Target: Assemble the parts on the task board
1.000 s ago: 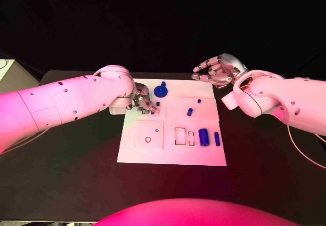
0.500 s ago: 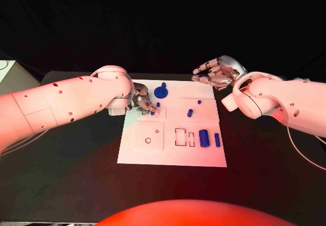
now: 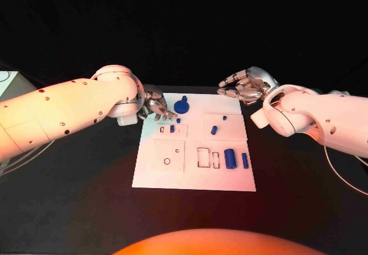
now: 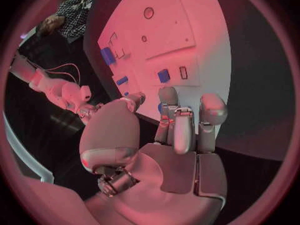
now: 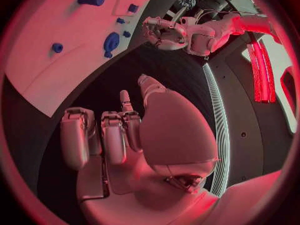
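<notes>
Here the near half of the black table (image 3: pixel 76 202) lies bare in front of the task board (image 3: pixel 192 178), whose near edge sits well back from the table's front. On the board's near right stand a large blue cylinder (image 3: pixel 230 156) and a thinner blue peg (image 3: pixel 244 160), just beside two outlined rectangular slots (image 3: pixel 203 156); to their left is a raised square with a small ring mark (image 3: pixel 167 161). Farther in, a small blue piece (image 3: pixel 214 129) and a tiny blue dot (image 3: pixel 224 118) lie on the right square, and a short blue part (image 3: pixel 172 128) stands in the left one. A round blue part (image 3: pixel 182 105) rests near the far edge.

The left hand (image 3: pixel 153 109) hovers over the board's far left corner, fingers loosely curled and apart, holding nothing; its arm covers the table to the left. The right hand (image 3: pixel 244 85) hangs beyond the far right corner, off the board, fingers half curled, empty. Dark table is free on both sides of the board. The left fingertips do not touch the board.
</notes>
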You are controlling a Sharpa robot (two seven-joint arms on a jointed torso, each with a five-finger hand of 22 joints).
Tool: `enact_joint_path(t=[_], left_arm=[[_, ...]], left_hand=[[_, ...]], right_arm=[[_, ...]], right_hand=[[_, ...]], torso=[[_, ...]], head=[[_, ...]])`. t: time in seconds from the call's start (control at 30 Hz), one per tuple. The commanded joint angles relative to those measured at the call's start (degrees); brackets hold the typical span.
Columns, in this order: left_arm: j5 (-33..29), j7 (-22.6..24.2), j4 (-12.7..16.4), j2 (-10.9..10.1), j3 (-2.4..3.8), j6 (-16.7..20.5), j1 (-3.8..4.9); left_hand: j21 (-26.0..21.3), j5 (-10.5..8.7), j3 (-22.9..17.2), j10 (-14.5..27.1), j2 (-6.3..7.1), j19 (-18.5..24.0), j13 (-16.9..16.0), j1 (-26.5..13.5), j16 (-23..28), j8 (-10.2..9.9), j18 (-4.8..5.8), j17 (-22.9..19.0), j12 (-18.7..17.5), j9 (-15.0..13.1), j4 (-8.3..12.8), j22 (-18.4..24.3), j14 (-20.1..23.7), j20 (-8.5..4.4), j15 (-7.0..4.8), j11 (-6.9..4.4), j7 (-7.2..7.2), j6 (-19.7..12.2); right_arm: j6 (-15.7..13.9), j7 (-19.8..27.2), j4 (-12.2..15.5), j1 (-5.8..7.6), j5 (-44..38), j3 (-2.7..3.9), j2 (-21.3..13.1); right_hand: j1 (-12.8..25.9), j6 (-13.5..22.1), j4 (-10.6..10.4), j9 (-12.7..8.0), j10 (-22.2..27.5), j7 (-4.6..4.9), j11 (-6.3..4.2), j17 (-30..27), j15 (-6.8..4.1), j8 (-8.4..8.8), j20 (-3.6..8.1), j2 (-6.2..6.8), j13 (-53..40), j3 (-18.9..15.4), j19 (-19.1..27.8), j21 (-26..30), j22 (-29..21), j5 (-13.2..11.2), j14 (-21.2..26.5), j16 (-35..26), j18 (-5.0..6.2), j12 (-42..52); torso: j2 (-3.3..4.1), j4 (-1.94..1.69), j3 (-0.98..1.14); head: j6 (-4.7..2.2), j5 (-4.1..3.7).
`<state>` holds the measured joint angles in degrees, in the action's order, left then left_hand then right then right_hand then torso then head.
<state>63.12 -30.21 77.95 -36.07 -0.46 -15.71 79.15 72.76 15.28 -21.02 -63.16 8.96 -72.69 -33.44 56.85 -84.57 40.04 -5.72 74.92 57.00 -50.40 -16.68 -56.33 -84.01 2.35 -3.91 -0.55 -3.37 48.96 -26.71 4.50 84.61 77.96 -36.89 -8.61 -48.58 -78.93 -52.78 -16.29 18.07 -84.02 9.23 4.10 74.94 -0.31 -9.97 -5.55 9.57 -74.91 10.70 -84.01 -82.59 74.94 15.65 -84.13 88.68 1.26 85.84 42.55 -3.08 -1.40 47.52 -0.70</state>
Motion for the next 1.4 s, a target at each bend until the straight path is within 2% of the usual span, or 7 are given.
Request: enact_joint_path(t=[0.03, 0.17, 0.33, 0.53, 0.67, 1.1, 1.4], left_arm=[[-5.2, 1.0, -0.2, -0.7, 0.76, 1.7, 0.36], [-7.7, 1.5, -1.9, -1.4, 1.51, 3.0, 0.72], [-7.5, 2.1, -4.4, -1.6, 1.86, 3.9, 0.96], [-7.8, 3.7, -8.6, -0.1, 1.95, 5.1, 1.07], [-8.0, 4.3, -12.1, 1.6, 1.95, 4.8, 1.17], [-7.9, 5.5, -22.6, 8.0, 0.9, 2.4, 1.09], [-7.3, 5.3, -25.8, 9.8, 0.24, 0.7, 1.01]], left_hand=[[-2.9, 0.45, 0.0, 2.6, -0.71, 2.5, 1.2, 2.9, 2.7, -2.3, -1.72, 4.8, -1.3, 1.6, 0.0, 4.3, -1.3, 0.96, 1.11, 1.23, -1.35, -2.1], [-5.1, 0.5, 0.0, 4.3, -0.66, 4.2, 2.0, 4.8, 4.3, -4.5, -2.29, 2.8, -2.4, 3.7, 0.0, 7.5, -0.2, 1.74, 1.93, 2.2, -2.47, -3.5], [-5.3, 0.41, 0.4, 4.6, 0.0, 4.2, 2.2, 5.0, 4.4, -4.8, -2.32, 2.7, -2.6, 4.1, 0.0, 7.6, -0.1, 1.93, 2.14, 2.43, -2.69, -3.6], [-6.1, 0.43, 1.0, 5.6, 0.32, 4.5, 2.7, 5.2, 5.4, -6.0, -2.48, 1.4, -3.1, 5.4, -0.1, 8.6, 0.6, 2.24, 2.61, 3.0, -3.34, -4.8], [-6.0, 0.43, 1.1, 5.5, 0.19, 4.4, 2.8, 5.2, 5.2, -6.5, -2.43, 1.5, -3.1, 6.0, -0.1, 8.4, 0.5, 2.38, 2.77, 3.19, -3.58, -5.3], [-5.3, 0.43, 1.1, 5.5, -0.04, 3.6, 2.8, 5.4, 4.2, -6.7, -2.19, 2.7, -3.0, 6.3, -0.1, 7.1, -0.1, 2.45, 2.84, 3.25, -3.65, -5.3], [-4.8, 0.31, 1.2, 5.4, -0.23, 3.1, 2.8, 5.2, 3.7, -6.8, -2.04, 3.3, -2.8, 6.6, -0.1, 6.3, -0.5, 2.54, 2.9, 3.3, -3.68, -5.1]], right_arm=[[0.1, 0.9, -0.6, -0.04, 0.2, 0.02, 0.0], [-0.1, 1.7, -1.6, -0.04, 0.7, 0.02, 0.0], [-0.3, 2.4, -2.6, -0.04, 1.0, 0.02, -0.1], [-0.4, 2.7, -2.8, -0.03, 1.2, 0.02, -0.3], [-0.5, 2.7, -2.7, -0.02, 1.1, 0.02, -0.4], [-0.5, 2.6, -2.1, 0.04, 1.0, 0.03, -0.5], [-0.5, 2.6, -1.4, 0.14, 0.9, 0.04, -0.7]], right_hand=[[0.6, 0.5, -0.2, -0.1, -1.9, -0.07, 0.23, 11.9, 0.24, -0.4, -0.15, 0.09, -11.3, 0.2, -2.6, 0.5, 8.4, -0.1, -5.0, -0.4, 0.89, -0.4], [0.7, 0.5, -0.2, -0.1, -1.7, -0.07, 0.23, 11.7, 0.24, -0.4, -0.15, 0.09, -11.1, 0.3, -2.5, 0.7, 8.2, -0.1, -5.0, -0.4, 0.95, -0.6], [0.7, 0.5, -0.1, 0.0, -1.3, -0.09, 0.21, 10.8, 0.22, -0.43, -0.14, 0.22, -10.8, 0.3, -2.1, 1.5, 7.5, 0.1, -4.7, -0.9, 1.16, -1.0], [0.7, 0.5, -0.1, 0.0, -1.3, -0.09, 0.2, 10.8, 0.21, -0.45, -0.14, 0.21, -10.7, 0.3, -2.1, 1.6, 7.5, 0.2, -4.7, -1.0, 1.17, -1.1], [0.7, 0.5, -0.1, 0.0, -1.3, -0.09, 0.2, 10.8, 0.21, -0.45, -0.14, 0.21, -10.7, 0.3, -2.1, 1.6, 7.5, 0.2, -4.7, -1.0, 1.17, -1.1], [0.8, 0.6, -0.1, 0.0, -1.2, -0.1, 0.18, 10.7, 0.2, -0.47, -0.13, 0.15, -10.7, 0.4, -2.1, 1.6, 7.4, 0.4, -4.7, -1.0, 1.18, -1.2], [0.8, 0.6, -0.1, 0.0, -1.2, -0.1, 0.18, 10.7, 0.2, -0.47, -0.13, 0.15, -10.7, 0.4, -2.1, 1.6, 7.4, 0.4, -4.7, -1.0, 1.18, -1.2]], torso=[[0.03, -0.02, 0.06], [0.04, -0.01, 0.05], [0.19, 0.0, -0.05], [0.29, -0.04, -0.07], [0.35, 0.08, -0.08], [0.9, 0.38, -0.21], [1.17, 0.43, -0.25]], head=[[-0.5, 0.13], [-0.99, 0.18], [-1.52, 0.25], [-2.63, 0.53], [-2.95, 0.74], [-3.61, 1.11], [-3.72, 1.16]])
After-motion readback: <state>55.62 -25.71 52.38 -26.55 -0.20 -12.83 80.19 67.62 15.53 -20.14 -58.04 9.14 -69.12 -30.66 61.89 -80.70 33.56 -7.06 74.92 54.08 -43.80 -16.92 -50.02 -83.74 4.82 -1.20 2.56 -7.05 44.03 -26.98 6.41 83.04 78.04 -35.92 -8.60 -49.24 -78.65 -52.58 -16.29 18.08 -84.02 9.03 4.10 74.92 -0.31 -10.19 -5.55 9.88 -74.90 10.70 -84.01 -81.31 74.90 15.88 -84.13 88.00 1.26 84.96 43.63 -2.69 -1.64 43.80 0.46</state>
